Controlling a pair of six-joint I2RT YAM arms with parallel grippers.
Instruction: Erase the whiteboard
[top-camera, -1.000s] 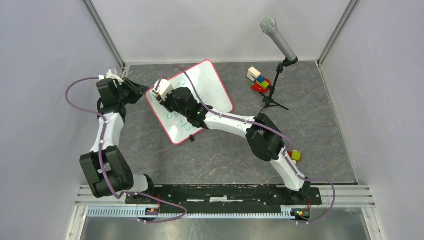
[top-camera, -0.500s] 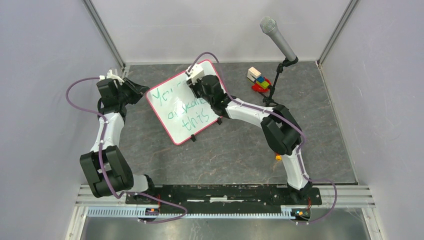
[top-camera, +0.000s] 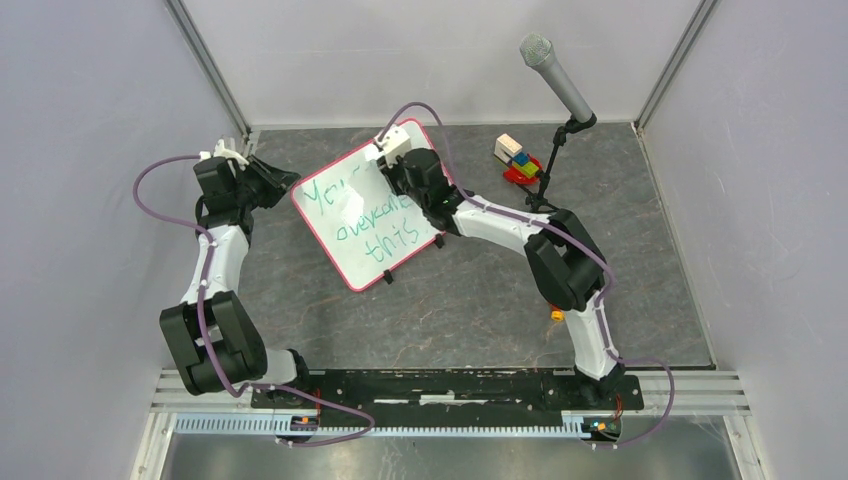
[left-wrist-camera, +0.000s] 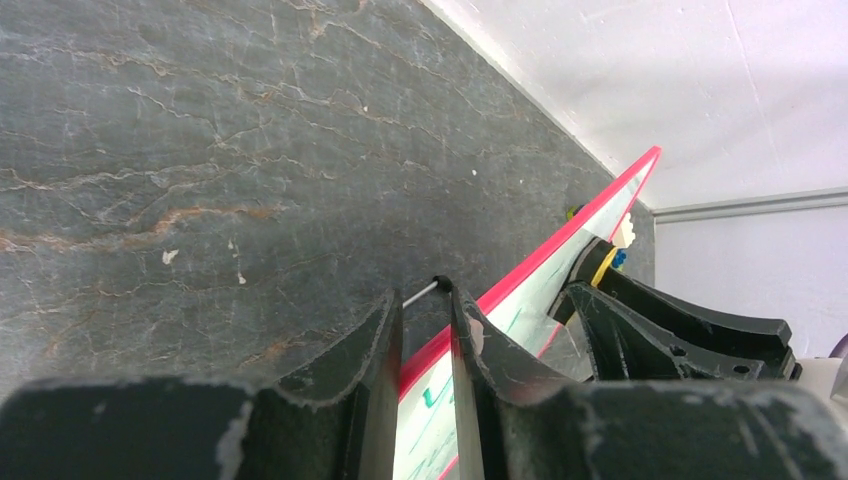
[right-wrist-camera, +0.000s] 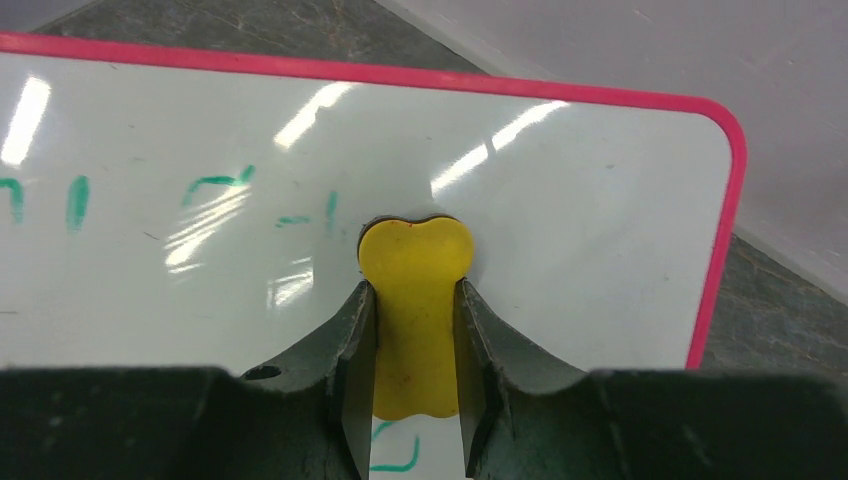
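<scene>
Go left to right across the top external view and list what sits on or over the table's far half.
left gripper → whiteboard → toy blocks → microphone stand

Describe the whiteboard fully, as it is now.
The whiteboard is a glossy white rectangle: rounded corners, red-pink frame, black feet on its near edge. It sits skewed, far centre of the table, green handwriting across it. The left pincer clamps its left corner; the right pincer presses a yellow eraser near its far corner.
</scene>
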